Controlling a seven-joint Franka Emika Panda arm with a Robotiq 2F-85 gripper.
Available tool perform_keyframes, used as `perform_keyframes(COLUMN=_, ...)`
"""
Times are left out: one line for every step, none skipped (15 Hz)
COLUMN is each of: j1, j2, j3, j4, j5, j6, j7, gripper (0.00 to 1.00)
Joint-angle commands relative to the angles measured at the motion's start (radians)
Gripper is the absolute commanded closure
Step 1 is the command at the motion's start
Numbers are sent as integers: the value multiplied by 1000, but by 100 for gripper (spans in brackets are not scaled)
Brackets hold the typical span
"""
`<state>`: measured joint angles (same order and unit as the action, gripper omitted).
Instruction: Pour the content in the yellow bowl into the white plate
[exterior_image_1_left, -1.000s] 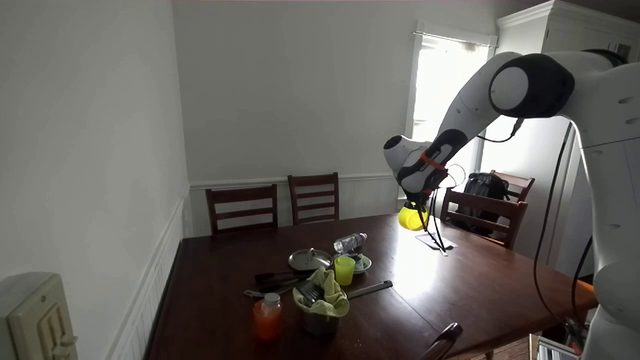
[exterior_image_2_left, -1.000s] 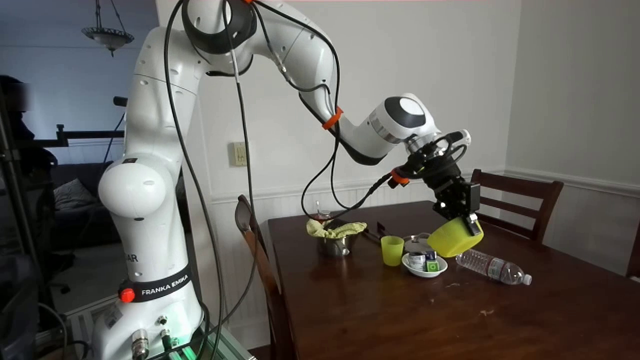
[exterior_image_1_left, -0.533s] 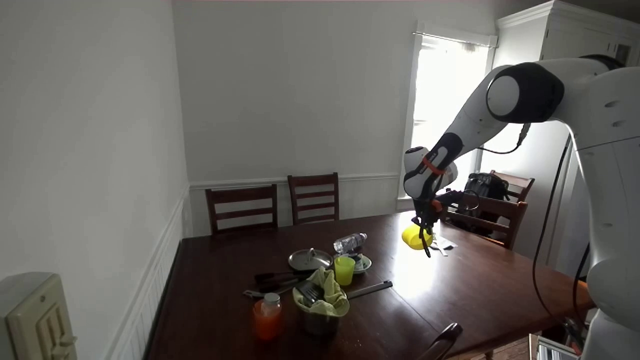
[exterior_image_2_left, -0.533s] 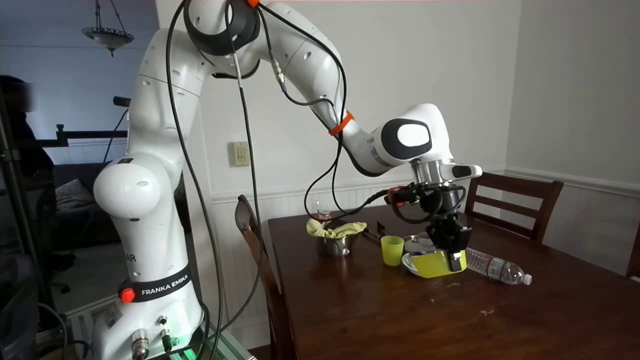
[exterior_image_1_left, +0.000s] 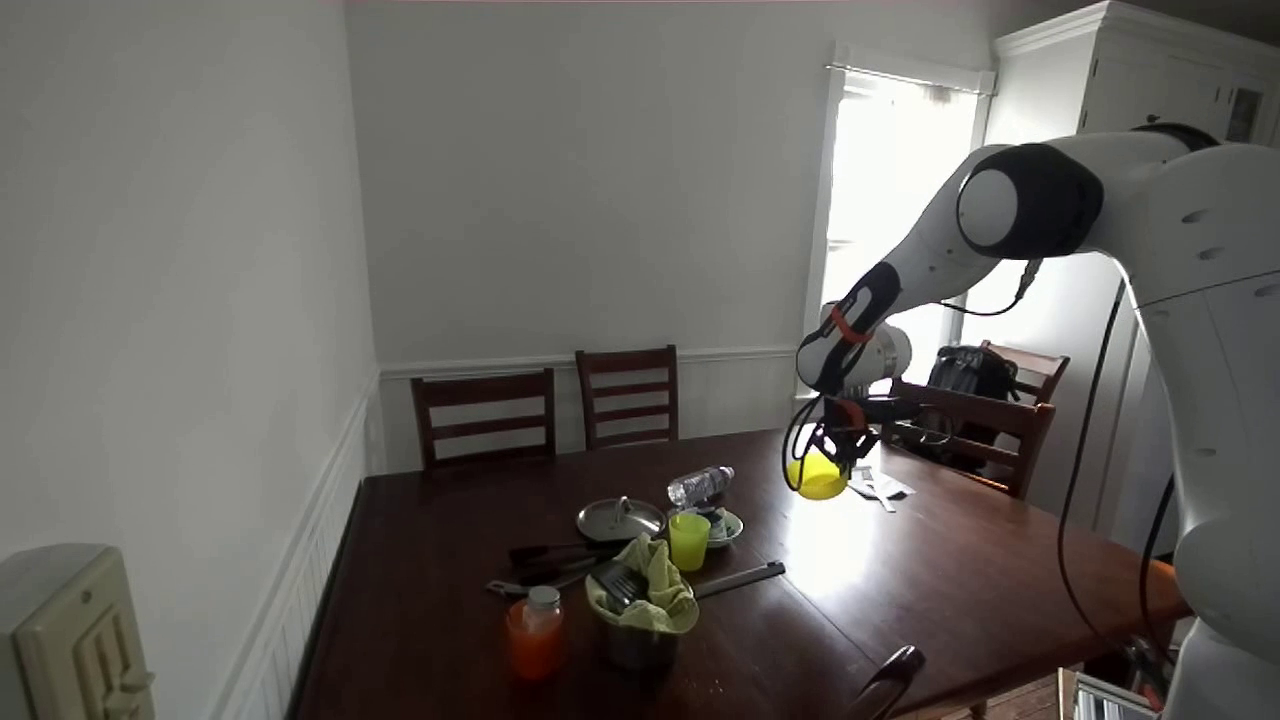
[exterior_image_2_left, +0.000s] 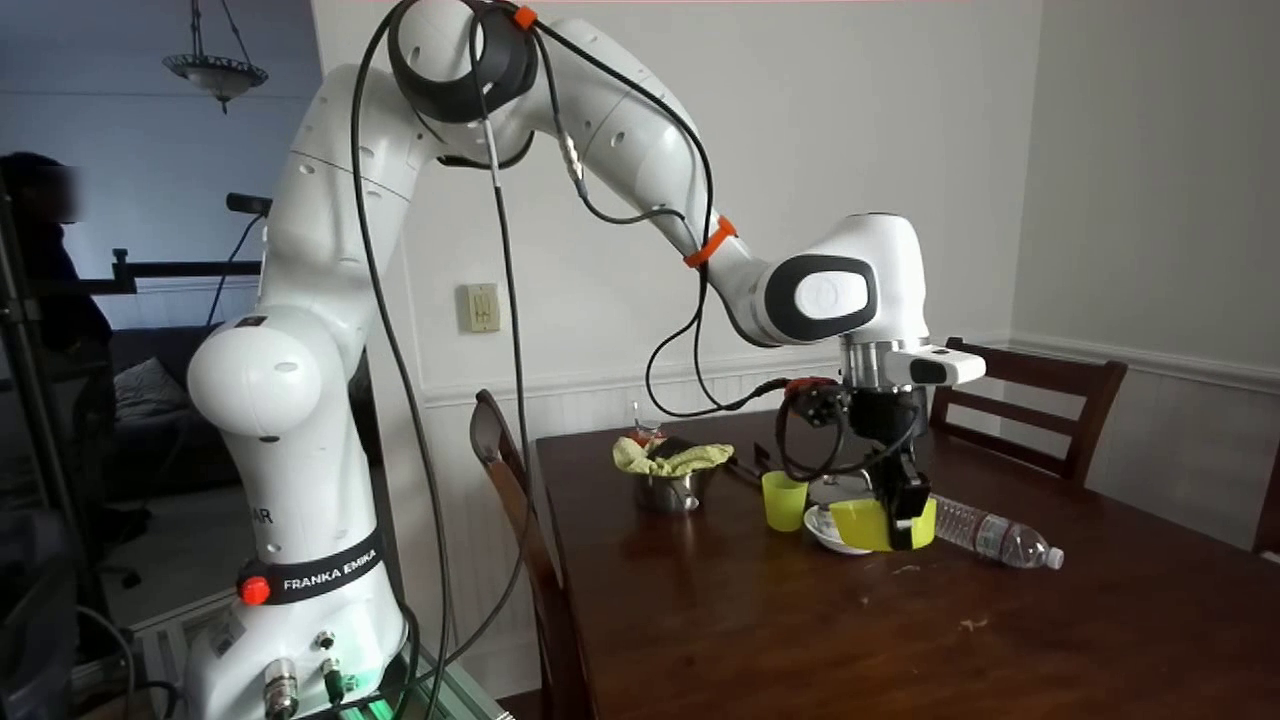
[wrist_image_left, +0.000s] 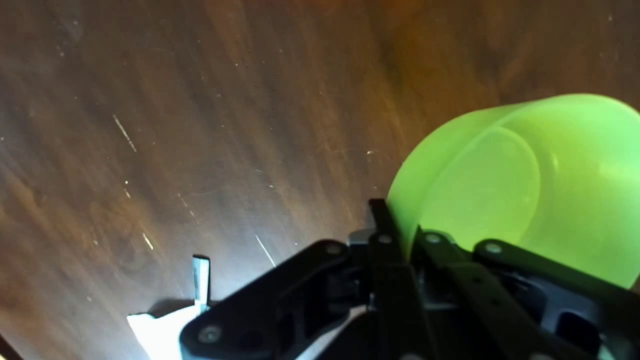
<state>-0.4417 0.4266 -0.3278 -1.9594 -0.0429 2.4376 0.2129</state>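
Note:
The yellow bowl (exterior_image_1_left: 817, 480) is held above the table and looks about level in both exterior views (exterior_image_2_left: 858, 526). My gripper (exterior_image_2_left: 903, 520) is shut on its rim, one finger inside and one outside, as the wrist view (wrist_image_left: 401, 222) shows. The visible inside of the bowl (wrist_image_left: 480, 190) looks bare. The white plate (exterior_image_1_left: 734, 526) sits on the table, apart from the bowl, with small items in it. In an exterior view the bowl partly hides the plate (exterior_image_2_left: 822, 526) and covers its items.
A clear bottle (exterior_image_2_left: 985, 535) lies beside the plate. A yellow-green cup (exterior_image_1_left: 688, 543) stands against the plate's near side. Around them are a metal lid (exterior_image_1_left: 610, 522), a pot with a cloth (exterior_image_1_left: 640, 640) and an orange-red cup (exterior_image_1_left: 533, 650). A white paper (wrist_image_left: 167, 332) lies near the gripper.
The bowl was tilted and higher one second ago. My gripper has lowered it and turned it back to about level. The plate has not moved.

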Motion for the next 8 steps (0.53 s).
perform_keyframes(j1=-47, j2=96, j3=4, j4=81, j5=172, j6=19, j7=23, gripper=99)
perform_keyframes(j1=-64, j2=129, j3=18, j4=107, j5=229, j6=18, j7=23, gripper=99)
perform_keyframes(j1=-78, j2=154, j3=30, j4=125, j5=283, j6=22, j7=27, gripper=99)
perform_keyframes(j1=-89, j2=179, j3=42, j4=149, j5=335, j6=29, j7=33, gripper=99)
perform_keyframes(j1=-100, j2=200, j3=56, j4=165, j5=384, j6=38, j7=38, gripper=99)
perform_keyframes(j1=-106, j2=223, j3=69, j4=184, j5=431, j6=62, j7=47, gripper=99)
perform_keyframes(j1=-108, j2=245, j3=79, j4=201, j5=464, j6=76, j7=52, gripper=99)
perform_keyframes(j1=-110, j2=264, j3=87, j4=223, j5=488, j6=81, j7=56, gripper=99)
